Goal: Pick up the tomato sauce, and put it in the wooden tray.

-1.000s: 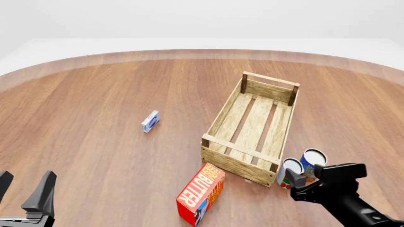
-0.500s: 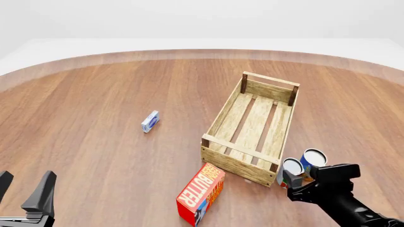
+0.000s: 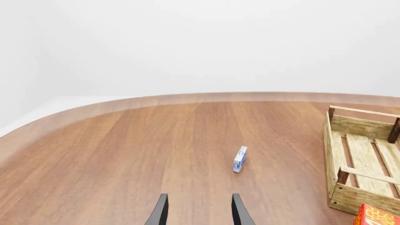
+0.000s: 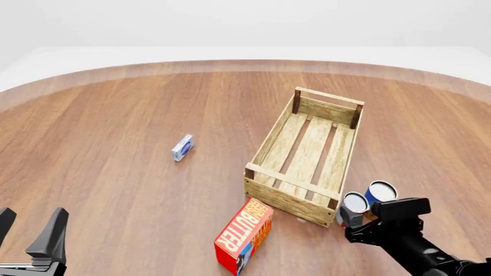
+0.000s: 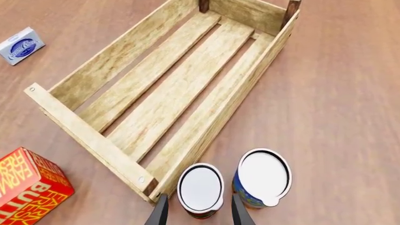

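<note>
The tomato sauce (image 4: 353,202) is a small can with a silvery-white top, standing upright on the table just outside the near right corner of the wooden tray (image 4: 295,183). In the right wrist view the tomato sauce (image 5: 200,186) sits between the two fingers of my right gripper (image 5: 198,213), which is open and straddles it from above. From the front, my right gripper (image 4: 359,225) hides the can's lower part. The wooden tray (image 5: 87,136) holds nothing. My left gripper (image 4: 27,230) stands open at the near left, far from the can.
A larger blue-labelled can (image 4: 380,191) stands touching or nearly touching the tomato sauce on its right. A red-orange butter box (image 4: 244,236) lies in front of the tray's near left corner. A small blue-and-white box (image 4: 183,148) lies left of the tray.
My right gripper has shifted a little left and nearer, lower over the tomato sauce, covering more of the can. The left arm has not moved.
</note>
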You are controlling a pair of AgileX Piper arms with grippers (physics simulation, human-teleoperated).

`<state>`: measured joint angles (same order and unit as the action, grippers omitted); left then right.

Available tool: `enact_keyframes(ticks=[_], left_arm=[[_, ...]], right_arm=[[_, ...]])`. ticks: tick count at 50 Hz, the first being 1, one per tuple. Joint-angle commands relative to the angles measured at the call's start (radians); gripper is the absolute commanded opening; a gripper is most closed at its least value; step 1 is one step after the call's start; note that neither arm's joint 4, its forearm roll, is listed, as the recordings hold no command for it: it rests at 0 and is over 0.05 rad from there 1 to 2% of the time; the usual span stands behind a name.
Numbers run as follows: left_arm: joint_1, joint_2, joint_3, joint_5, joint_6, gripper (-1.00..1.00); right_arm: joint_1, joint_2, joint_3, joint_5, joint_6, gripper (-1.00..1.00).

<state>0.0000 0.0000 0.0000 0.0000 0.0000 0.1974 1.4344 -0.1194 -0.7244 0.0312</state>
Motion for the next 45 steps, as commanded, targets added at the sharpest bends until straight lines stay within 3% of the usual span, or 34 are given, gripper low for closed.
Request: enact_keyframes(ticks=[1,45], left_arm=[[0.0,0.0,0.0,0.0,0.0,1.0],[0.0,0.0,0.0,0.0,0.0,1.0]], right_arm=[[0.001,0.035,-0.004,-0.025,0.001,1.0],[0.007,0.132,-0.005,-0.102,0.005,1.0]])
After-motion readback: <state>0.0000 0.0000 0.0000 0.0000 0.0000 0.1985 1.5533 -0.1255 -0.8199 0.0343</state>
